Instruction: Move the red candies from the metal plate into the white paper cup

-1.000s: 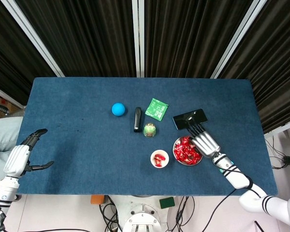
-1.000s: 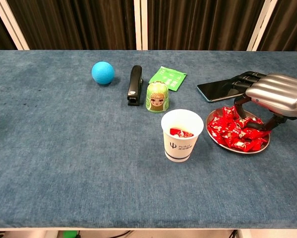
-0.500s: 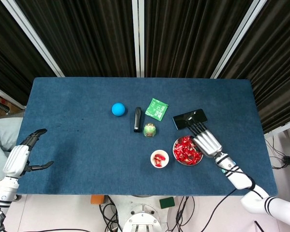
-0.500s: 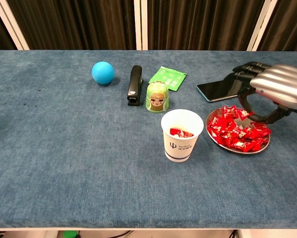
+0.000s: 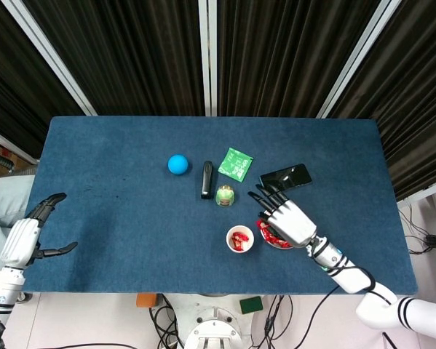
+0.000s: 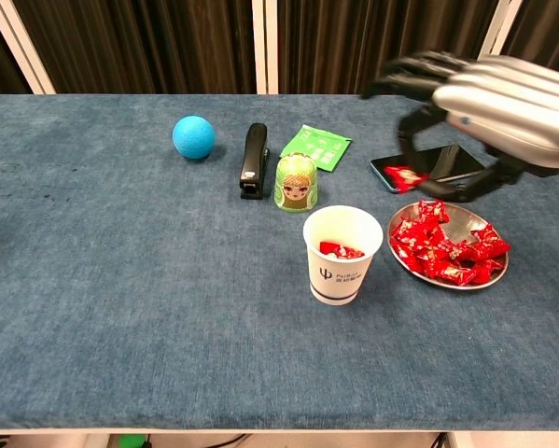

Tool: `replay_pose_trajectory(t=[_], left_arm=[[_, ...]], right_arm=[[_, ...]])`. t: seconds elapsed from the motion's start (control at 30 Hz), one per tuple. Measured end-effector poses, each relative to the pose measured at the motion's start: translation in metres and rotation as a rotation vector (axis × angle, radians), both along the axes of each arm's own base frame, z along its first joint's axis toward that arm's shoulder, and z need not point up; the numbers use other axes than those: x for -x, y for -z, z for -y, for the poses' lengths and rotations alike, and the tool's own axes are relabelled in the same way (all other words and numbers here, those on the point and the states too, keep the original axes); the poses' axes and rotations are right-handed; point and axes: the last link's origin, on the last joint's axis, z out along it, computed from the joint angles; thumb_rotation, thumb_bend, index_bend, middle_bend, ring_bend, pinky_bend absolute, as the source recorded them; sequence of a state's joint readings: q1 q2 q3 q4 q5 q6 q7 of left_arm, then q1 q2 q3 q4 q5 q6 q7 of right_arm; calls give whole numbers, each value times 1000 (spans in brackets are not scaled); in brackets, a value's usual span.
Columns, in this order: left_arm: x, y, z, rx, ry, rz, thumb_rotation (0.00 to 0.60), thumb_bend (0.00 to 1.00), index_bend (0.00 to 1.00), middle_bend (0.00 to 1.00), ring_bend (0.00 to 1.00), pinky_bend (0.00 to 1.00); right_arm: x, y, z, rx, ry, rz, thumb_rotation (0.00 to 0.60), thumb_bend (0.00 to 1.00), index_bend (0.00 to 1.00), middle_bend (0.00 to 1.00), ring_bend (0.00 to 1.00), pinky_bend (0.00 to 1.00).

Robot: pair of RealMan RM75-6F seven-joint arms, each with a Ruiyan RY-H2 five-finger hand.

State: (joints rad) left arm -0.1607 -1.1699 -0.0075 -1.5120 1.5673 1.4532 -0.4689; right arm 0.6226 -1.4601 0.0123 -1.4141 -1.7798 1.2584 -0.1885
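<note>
Right robot hand (image 6: 489,112) raised above the round metal plate (image 6: 492,273), pinching one red wrapped candy (image 6: 405,175).
Left robot hand (image 5: 25,238) spread apart, holding nothing, at the desk (image 6: 120,280) edge; more red candies (image 6: 442,247) heaped on the plate beside the white paper cup (image 6: 342,254), logo on it unreadable.

The white paper cup (image 6: 342,253) is showing a small dark blue logo like a fork-shaped letter with tiny words beside it, but they are too small to read.

Your red candies (image 6: 447,247) heaped on metal plate (image 6: 492,273); few inside upright white paper cup (image 6: 342,255) just left.
</note>
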Motion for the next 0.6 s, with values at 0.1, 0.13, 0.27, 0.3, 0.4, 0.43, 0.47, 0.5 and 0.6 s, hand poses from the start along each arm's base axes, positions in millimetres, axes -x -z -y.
replay_pose_trajectory(t=[0.1, 0.13, 0.27, 0.3, 0.4, 0.43, 0.47, 0.5, 0.6], left_arm=[[0, -1, 1, -3, 0, 1, 600, 97, 135, 108, 120, 251], [1, -2, 1, -4, 0, 2, 600, 96, 135, 108, 120, 251], [2, -4, 3, -11, -4, 5, 600, 97, 134, 108, 120, 251], [3, -4, 3, -12, -5, 5, 600, 96, 134, 108, 120, 251], [4, -5, 4, -15, -6, 7, 600, 97, 134, 109, 120, 251], [5, -5, 4, -15, -6, 7, 600, 97, 134, 109, 120, 251], [5, -6, 4, -15, -6, 8, 600, 97, 134, 108, 120, 251], [5, -5, 4, -15, -5, 8, 600, 96, 134, 108, 120, 251], [5, -5, 3, -14, -2, 8, 600, 96, 135, 108, 120, 251]], right_arm=[[-18, 8, -4, -21, -52, -1, 600, 436, 654, 89, 0, 0], [-21, 10, -5, -28, -60, -4, 600, 435, 654, 89, 0, 0], [-29, 21, -8, -53, -77, -24, 600, 429, 654, 86, 0, 0], [-30, 23, -8, -58, -77, -32, 600, 426, 654, 86, 0, 0], [-31, 27, -8, -65, -75, -47, 600, 407, 633, 83, 0, 0], [-31, 27, -8, -67, -75, -50, 600, 392, 595, 82, 0, 0], [-31, 28, -9, -70, -75, -53, 600, 371, 531, 82, 0, 0], [-30, 28, -9, -74, -73, -57, 600, 350, 467, 81, 0, 0], [-30, 29, -11, -86, -70, -65, 600, 289, 254, 74, 0, 0]])
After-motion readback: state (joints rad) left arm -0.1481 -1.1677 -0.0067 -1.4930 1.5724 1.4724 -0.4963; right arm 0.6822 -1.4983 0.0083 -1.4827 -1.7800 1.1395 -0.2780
